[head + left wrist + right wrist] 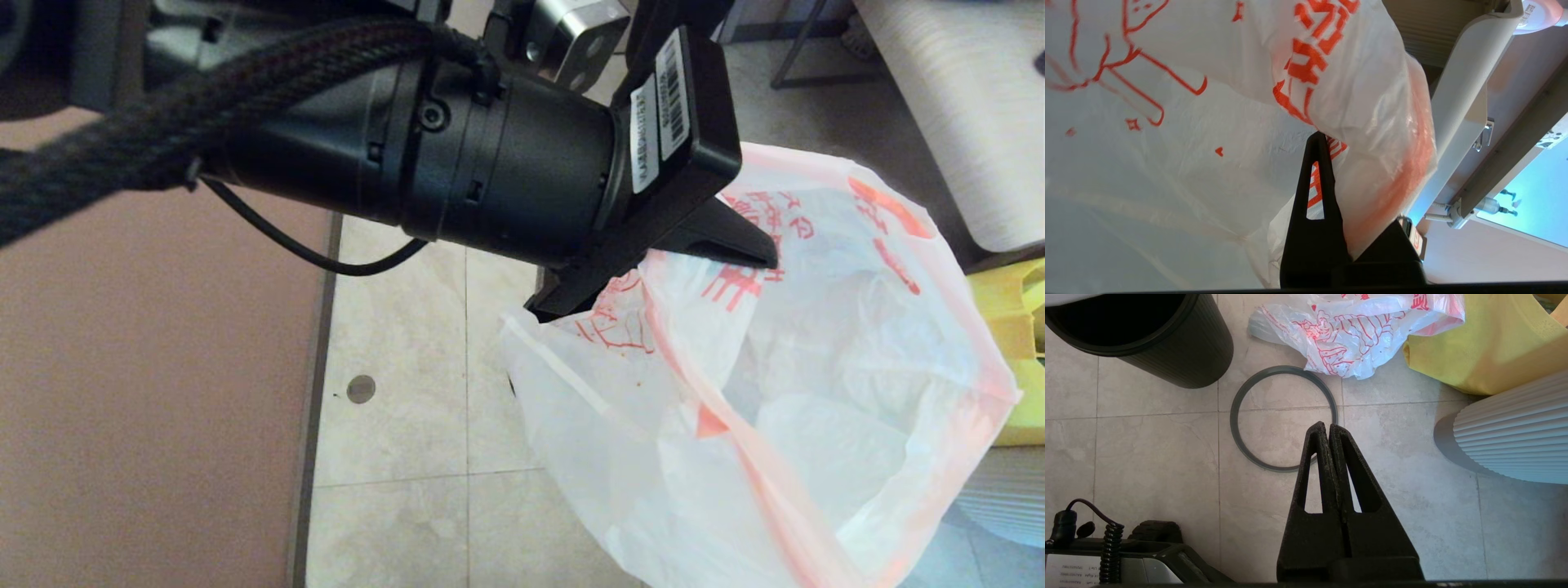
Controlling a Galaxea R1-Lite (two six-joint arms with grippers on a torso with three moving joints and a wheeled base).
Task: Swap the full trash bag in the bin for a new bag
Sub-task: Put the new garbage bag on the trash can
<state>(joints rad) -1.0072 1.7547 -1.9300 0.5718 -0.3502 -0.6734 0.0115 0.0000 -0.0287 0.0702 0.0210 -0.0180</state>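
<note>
My left gripper (763, 257) is raised high and shut on the top edge of the full trash bag (816, 392), a thin white bag with red print and a pink-orange rim. The bag hangs open below it, and pale clear shapes show through the plastic. In the left wrist view the bag (1208, 122) drapes over one finger and hides it. The pale ribbed bin (1515, 437) stands on the floor, its dark grey ring (1235, 420) lying apart on the tiles. The new bag (1347, 339) lies crumpled beyond the ring. My right gripper (1327, 426) hovers shut and empty over the ring's near side.
A black ribbed bin (1167, 347) stands beside the ring. A yellow fabric bag (1486, 347) lies against the new bag. Part of the robot's base with a coiled cable (1110, 547) sits near the right arm. A brown surface (147, 367) borders the tiled floor on the left.
</note>
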